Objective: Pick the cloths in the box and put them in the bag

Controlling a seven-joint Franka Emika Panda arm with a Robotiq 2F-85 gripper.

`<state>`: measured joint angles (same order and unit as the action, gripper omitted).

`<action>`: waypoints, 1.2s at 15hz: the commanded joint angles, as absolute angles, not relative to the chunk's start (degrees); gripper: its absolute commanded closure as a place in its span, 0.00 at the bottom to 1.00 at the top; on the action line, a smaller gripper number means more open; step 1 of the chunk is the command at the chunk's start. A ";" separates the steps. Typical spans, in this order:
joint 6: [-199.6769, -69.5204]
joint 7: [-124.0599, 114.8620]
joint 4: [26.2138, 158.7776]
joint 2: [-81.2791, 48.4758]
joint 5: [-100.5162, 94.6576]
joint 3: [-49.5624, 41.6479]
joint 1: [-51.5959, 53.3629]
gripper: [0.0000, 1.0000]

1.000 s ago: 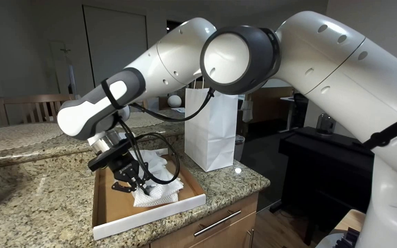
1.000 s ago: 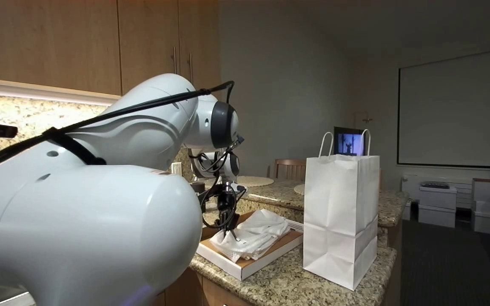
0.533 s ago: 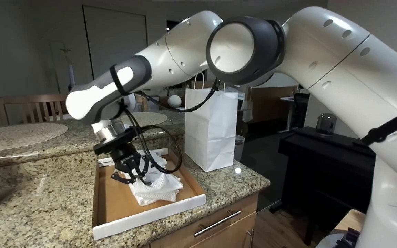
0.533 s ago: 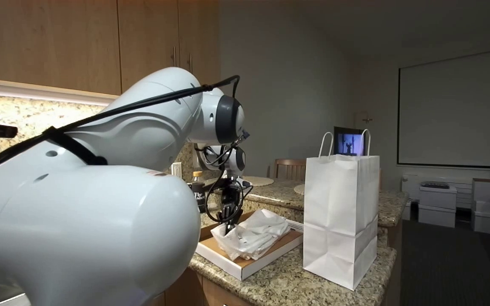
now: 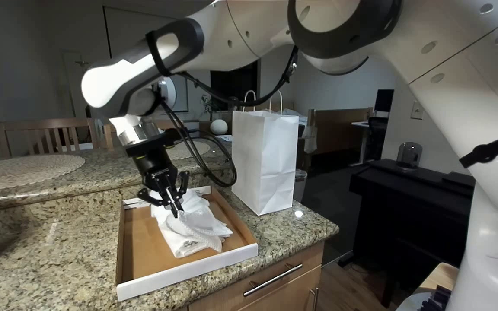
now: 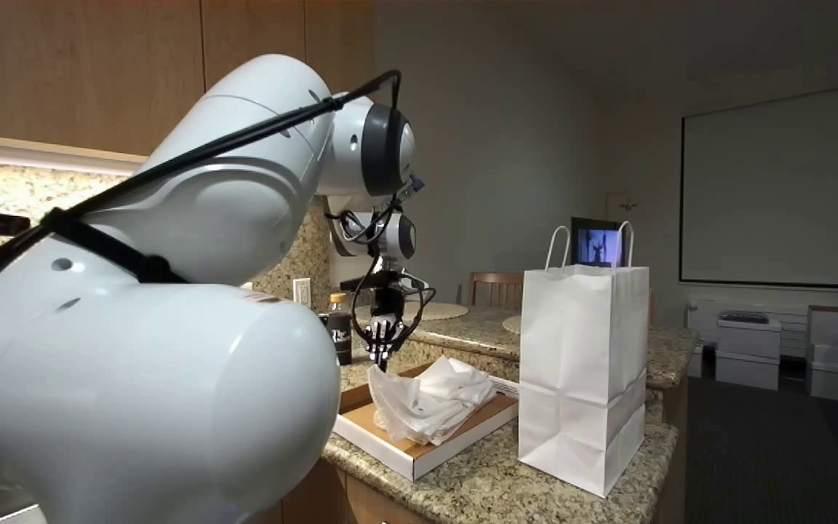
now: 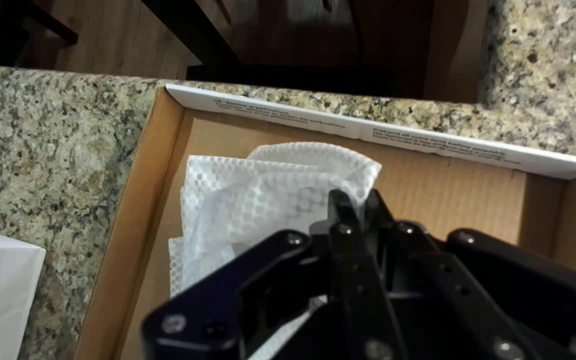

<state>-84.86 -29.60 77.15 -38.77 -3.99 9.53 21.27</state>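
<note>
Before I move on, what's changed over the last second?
The gripper, already closed on the edge of a white cloth, has risen, pulling that edge upward. The rest still lies in the box; box and white bag haven't moved.

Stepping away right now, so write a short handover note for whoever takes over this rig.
Tool: closed, pinching a raised edge of the white cloths; how many layers it has is unclear.
Where things are: the cloths lie bunched in the shallow box, the pinched part drawn up to the tool. The paper bag stands on the counter beside the box, handles up; its inside is hidden.
Done: a grip on the cloth.
Left: lift it clear, carry it to the bag, release it inside, then return for any that remain.
</note>
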 commanded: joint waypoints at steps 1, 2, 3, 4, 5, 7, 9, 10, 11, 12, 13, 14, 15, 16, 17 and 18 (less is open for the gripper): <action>-84.07 -27.66 81.59 -34.99 -0.91 8.57 20.66 0.91; -83.87 -29.43 80.70 -36.63 -0.91 7.95 21.25 0.92; -83.90 -29.21 80.61 -37.29 -0.75 7.86 21.37 0.94; -84.39 -29.85 80.23 -38.63 -1.26 7.66 22.10 0.79; -85.05 -30.19 80.24 -39.40 -1.73 7.51 22.63 0.68; -86.59 -30.33 79.87 -41.19 -2.19 7.55 23.87 0.62; -89.72 -31.40 80.27 -41.94 -2.67 7.45 25.50 0.49; -91.95 -32.73 80.92 -41.65 -3.37 7.12 26.66 0.44; -94.34 -34.28 81.56 -41.43 -4.68 6.49 27.93 0.36; -96.24 -36.14 81.80 -41.39 -6.10 5.84 29.13 0.31; -98.18 -38.17 82.17 -41.23 -7.60 5.18 30.18 0.23; -99.57 -40.42 81.98 -41.59 -9.63 4.33 31.29 0.17; -100.15 -42.55 81.63 -42.12 -11.79 3.48 32.23 0.10; -100.22 -44.54 81.34 -42.74 -14.07 2.53 32.98 0.05; -100.00 -46.69 81.19 -43.13 -16.09 1.58 33.74 0.00; -99.87 -48.72 81.14 -43.60 -17.99 0.65 34.27 0.00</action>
